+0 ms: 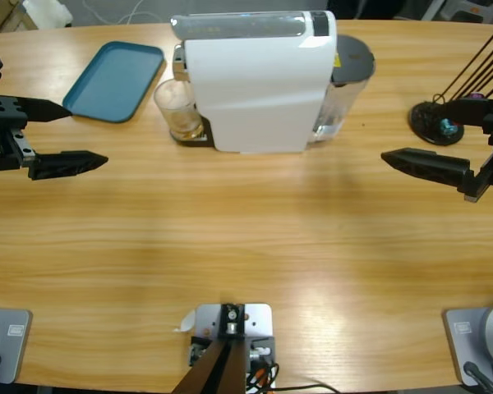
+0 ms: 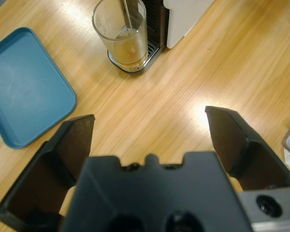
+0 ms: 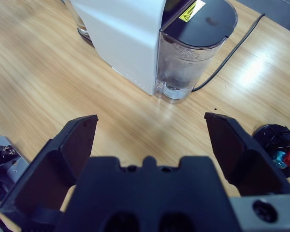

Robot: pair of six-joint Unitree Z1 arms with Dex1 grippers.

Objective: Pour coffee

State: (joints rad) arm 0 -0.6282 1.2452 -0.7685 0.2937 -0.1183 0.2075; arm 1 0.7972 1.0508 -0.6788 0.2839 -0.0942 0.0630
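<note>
You have one glossy white plastic coffee machine [image 1: 259, 86], boxy with a rounded top, standing at the far middle of the long wooden table [image 1: 246, 246], whose surface is pale, grained and lightly reflective. Use that machine as your landmark.

Against its back end sits one clear, ribbed plastic water tank [image 3: 186, 72] with a dark grey lid; a yellow warning label shows beside the lid, and a black cable [image 3: 232, 53] trails away from it across the table.

At the machine's front end, under the spout, one clear cylindrical drinking glass [image 2: 123, 36] stands upright on the small black drip tray [image 2: 135, 65]. The coffee [image 2: 125, 48], a shallow amber-brown layer, lies in the bottom of that glass.

Beyond the glass, further from the machine, lies one flat teal plastic tray [image 2: 24, 92] with rounded corners and a low rim; nothing sits in it.

Well off past the tank end stands one round black holder [image 1: 435, 123] with thin dark rods slanting up from it and small coloured capsules at its base.

Your left gripper [image 1: 53, 139] hovers near the teal tray, its two matte black jaws spread wide and holding nothing. Your right gripper [image 3: 150, 140] hovers beside the capsule holder, jaws likewise wide and empty.
</note>
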